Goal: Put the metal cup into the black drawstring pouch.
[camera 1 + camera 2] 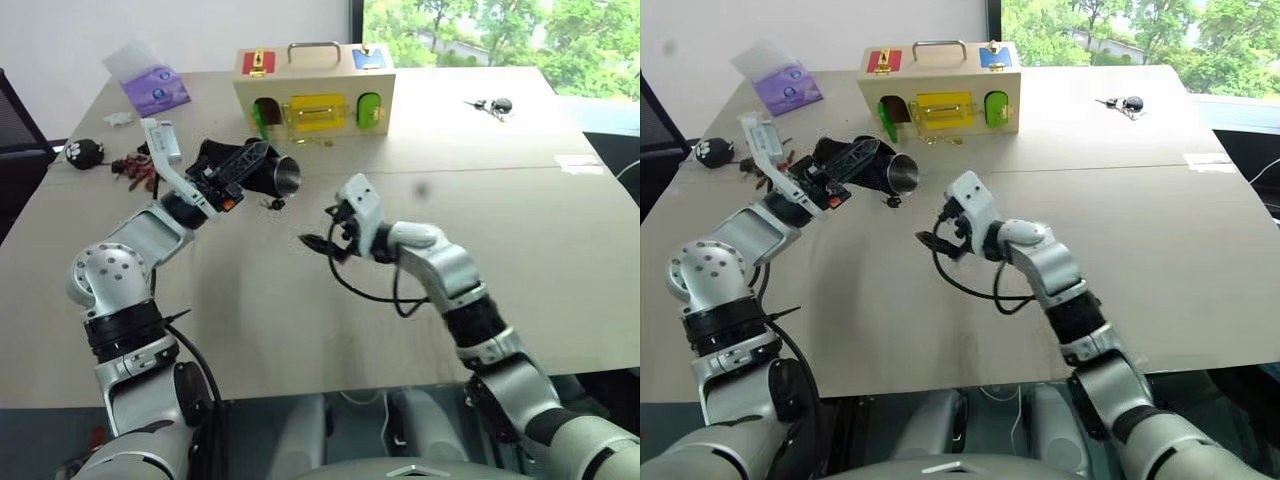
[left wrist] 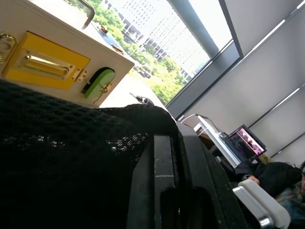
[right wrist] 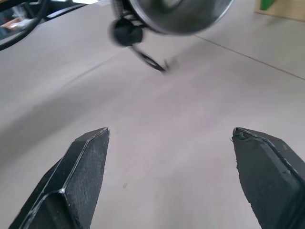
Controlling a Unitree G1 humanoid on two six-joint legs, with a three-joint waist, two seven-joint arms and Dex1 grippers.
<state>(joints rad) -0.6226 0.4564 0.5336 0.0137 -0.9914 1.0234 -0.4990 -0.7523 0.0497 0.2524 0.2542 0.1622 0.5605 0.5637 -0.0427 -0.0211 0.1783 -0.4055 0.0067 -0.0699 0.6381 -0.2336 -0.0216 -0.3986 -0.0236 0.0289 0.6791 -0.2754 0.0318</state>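
Note:
The black drawstring pouch [image 1: 213,154] hangs above the table at centre left, with my left gripper [image 1: 250,158] shut on its fabric. The metal cup [image 1: 287,175] lies on its side in the pouch, its shiny round end sticking out of the pouch's mouth towards my right gripper. A thin cord with a toggle [image 3: 125,32] dangles under the cup [image 3: 176,14]. My right gripper [image 1: 322,238] stands open and empty a short way off the cup, above the bare tabletop. In the left wrist view the pouch [image 2: 57,162] is black mesh pressed against my fingers [image 2: 162,191].
A wooden latch box [image 1: 313,88] stands at the back behind the pouch. A purple packet [image 1: 155,88], a small plush keychain [image 1: 82,152] and red bits [image 1: 135,170] lie at the far left. Keys [image 1: 490,105] lie at the back right. A person [image 2: 267,171] sits beyond the table.

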